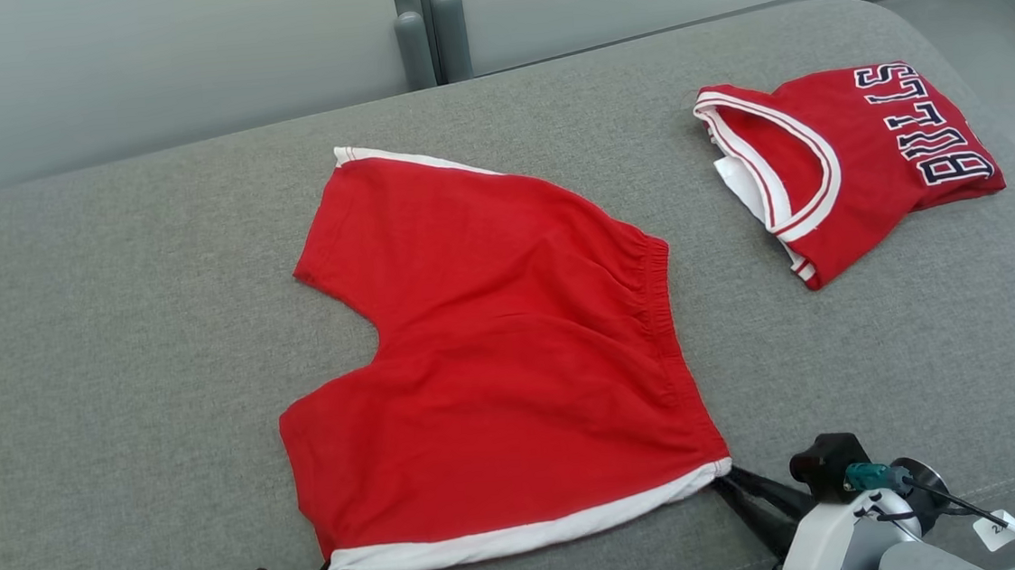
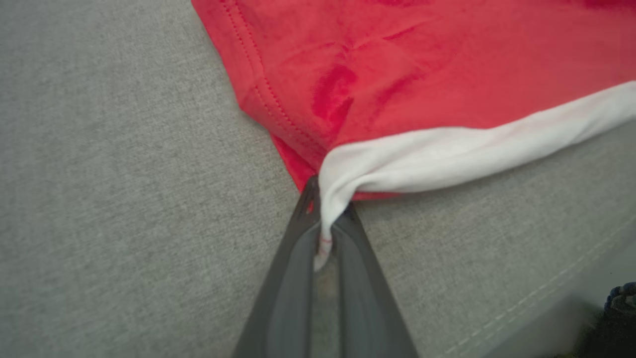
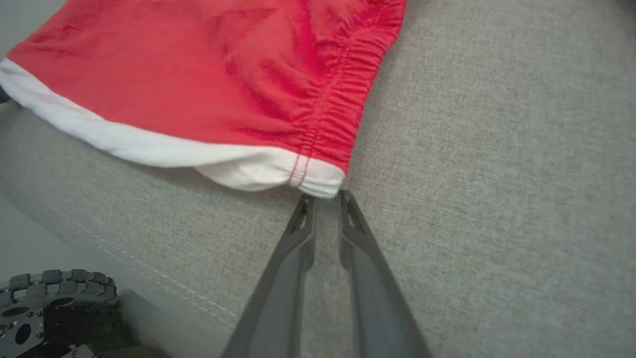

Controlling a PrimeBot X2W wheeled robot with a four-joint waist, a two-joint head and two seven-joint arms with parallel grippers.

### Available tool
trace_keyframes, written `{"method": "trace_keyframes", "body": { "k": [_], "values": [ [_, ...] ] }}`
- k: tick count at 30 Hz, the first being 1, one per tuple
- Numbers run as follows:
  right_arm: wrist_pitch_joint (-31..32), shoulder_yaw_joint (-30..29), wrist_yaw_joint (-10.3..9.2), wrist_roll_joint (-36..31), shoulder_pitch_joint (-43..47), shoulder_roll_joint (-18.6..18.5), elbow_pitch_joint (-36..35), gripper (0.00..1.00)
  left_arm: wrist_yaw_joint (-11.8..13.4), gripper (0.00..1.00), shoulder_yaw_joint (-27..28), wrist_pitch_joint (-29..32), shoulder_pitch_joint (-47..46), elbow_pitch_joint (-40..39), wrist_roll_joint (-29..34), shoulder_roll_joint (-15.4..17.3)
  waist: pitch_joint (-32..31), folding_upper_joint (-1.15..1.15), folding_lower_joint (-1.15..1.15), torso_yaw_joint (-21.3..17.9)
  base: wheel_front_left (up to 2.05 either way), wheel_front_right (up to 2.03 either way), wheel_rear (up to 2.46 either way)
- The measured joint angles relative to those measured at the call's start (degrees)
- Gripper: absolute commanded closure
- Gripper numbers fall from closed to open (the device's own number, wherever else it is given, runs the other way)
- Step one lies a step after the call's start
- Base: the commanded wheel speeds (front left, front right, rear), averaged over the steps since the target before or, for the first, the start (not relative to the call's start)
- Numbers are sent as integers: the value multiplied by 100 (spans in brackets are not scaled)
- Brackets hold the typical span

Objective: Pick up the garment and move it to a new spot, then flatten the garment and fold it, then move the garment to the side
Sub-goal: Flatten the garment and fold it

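Left gripper and right gripper each pinch a near corner of the red shorts.

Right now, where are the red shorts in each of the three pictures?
Head view: the red shorts lie spread in the middle, on the grey cushion.
Left wrist view: the shorts fill the upper right, one corner pinched in the left gripper.
Right wrist view: the shorts fill the upper left, waistband corner at the right gripper's tips.
Shared landmark: the white edge band.
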Motion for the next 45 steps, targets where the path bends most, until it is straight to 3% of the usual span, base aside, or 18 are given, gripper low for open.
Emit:
{"method": "trace_keyframes", "body": {
  "k": [2,4,15,26,31,38,45],
  "values": [
    [0,0,0,-1,-7,15,37,0,-16,57,25,-1,-9,4,-32,-8,14,0,0,-2,0,0,0],
    [-1,-7,0,-1,-10,0,70,0,-44,0,38,-11,-9,7,-60,-10,26,0,0,0,0,0,0],
    [-49,-380,-26,-10,-5,-201,-23,0,-59,0,226,-102,54,-30,-196,69,26,0,0,9,0,0,0],
    [-52,-1061,-372,-112,154,-697,-706,0,32,0,617,-157,498,-267,-316,365,-92,0,0,58,0,0,0],
    [-54,-1425,-554,-265,125,-723,-1206,0,64,0,938,-193,508,-677,-376,369,-203,0,0,73,0,0,0],
    [-68,-1798,-760,-381,-54,-620,-1833,0,86,0,1238,-210,85,-1393,-371,55,-390,0,0,38,0,0,0],
    [-70,-2130,-1016,-396,-97,-260,-2237,0,144,0,1661,-210,-7,-1814,-374,-328,-494,0,0,-58,0,0,0]
  ]
}}
